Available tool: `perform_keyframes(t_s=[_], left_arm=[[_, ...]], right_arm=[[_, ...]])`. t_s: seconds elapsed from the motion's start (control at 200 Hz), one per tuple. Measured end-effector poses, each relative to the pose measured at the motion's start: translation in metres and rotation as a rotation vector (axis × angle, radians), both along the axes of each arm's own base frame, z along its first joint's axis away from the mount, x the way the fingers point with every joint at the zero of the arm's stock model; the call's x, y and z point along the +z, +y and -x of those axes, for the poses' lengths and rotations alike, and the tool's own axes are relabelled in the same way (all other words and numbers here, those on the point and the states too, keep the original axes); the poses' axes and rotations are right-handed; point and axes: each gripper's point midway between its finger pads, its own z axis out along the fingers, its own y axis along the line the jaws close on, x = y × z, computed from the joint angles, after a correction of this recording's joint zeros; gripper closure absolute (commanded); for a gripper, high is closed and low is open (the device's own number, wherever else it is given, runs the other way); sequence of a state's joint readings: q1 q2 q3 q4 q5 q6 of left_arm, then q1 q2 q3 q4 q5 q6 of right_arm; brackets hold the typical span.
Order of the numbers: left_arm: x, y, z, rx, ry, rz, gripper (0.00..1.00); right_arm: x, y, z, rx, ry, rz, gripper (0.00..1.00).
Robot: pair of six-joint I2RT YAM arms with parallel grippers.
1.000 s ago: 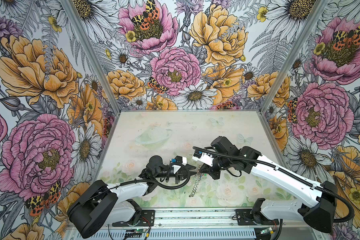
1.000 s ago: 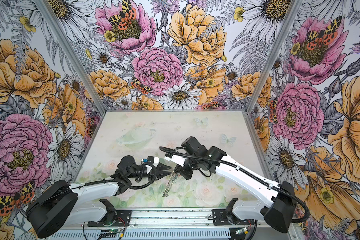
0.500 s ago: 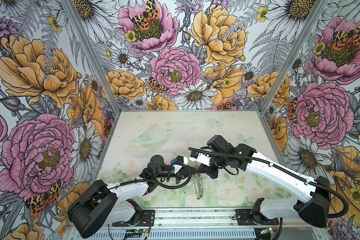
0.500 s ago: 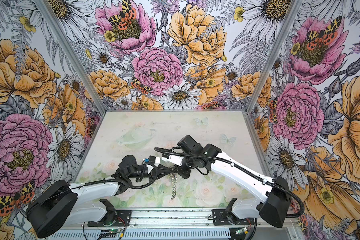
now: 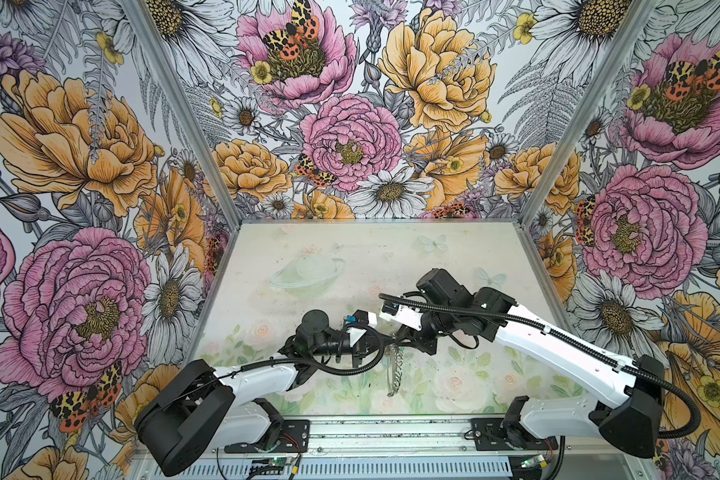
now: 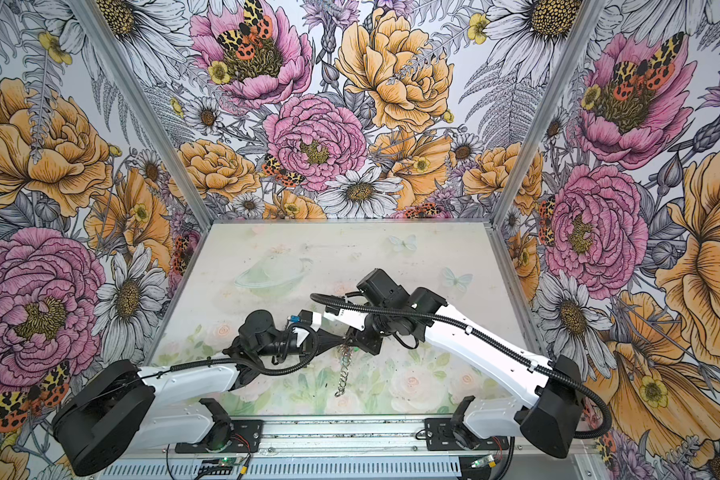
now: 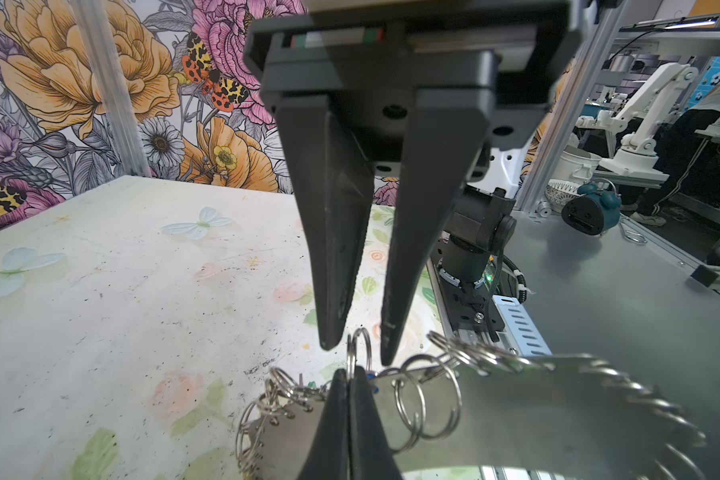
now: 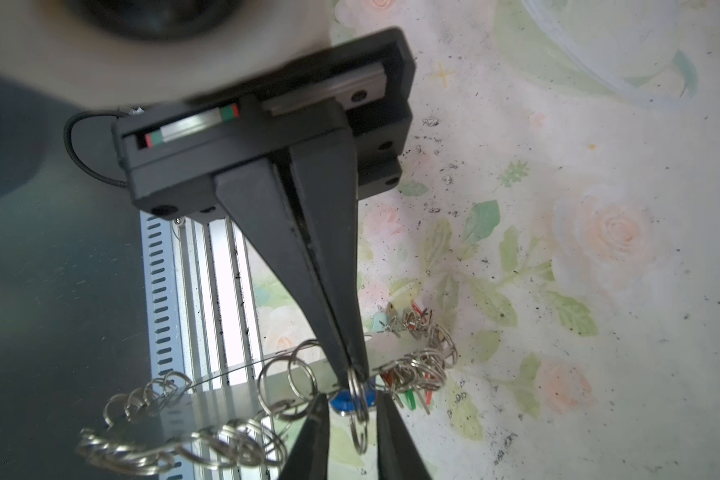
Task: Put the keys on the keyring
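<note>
so the left gripper (image 7: 349, 376) is now clamping a small silver split ring (image 8: 352, 395) while the right gripper (image 7: 356, 352) is easing open off it, probably handing it over. the flat grey metal keyring hoop (image 5: 395, 370) is dangling low centre in both top views.

Keyring (image 5: 395, 371) edge-on; keys (image 8: 410, 392) apparently at rim

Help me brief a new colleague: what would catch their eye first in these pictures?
Bold pink-and-orange floral wallpaper covers all three walls. Over the front middle of the pale tabletop, the black left gripper is shut on a small silver split ring, with the right gripper open around it. The large flat grey metal hoop trails from there toward the front edge.
</note>
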State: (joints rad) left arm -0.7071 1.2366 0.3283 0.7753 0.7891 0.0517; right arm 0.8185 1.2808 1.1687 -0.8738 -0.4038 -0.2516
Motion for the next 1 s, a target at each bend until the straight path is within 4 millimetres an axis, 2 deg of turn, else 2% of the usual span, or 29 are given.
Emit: perform_keyframes(t_s=[0.12,0.32,0.681,1.001], left_arm=[[0.000,0.000,-0.001,0.006,-0.003,0.002,1.00],[0.005,0.001,-0.001,0.009,-0.011,0.021,1.00],[0.014,0.001,-0.002,-0.005,-0.005,0.064,1.00],[0.018,0.004,-0.002,-0.012,-0.015,0.086,1.00]], right_arm=[[0.002,-0.007,0.001,-0.031,0.006,-0.029,0.76],[-0.007,-0.012,0.008,-0.064,0.043,-0.039,0.79],[-0.007,-0.007,0.005,-0.092,0.055,-0.071,0.90],[-0.005,-0.009,0.001,-0.112,0.065,-0.087,0.94]])
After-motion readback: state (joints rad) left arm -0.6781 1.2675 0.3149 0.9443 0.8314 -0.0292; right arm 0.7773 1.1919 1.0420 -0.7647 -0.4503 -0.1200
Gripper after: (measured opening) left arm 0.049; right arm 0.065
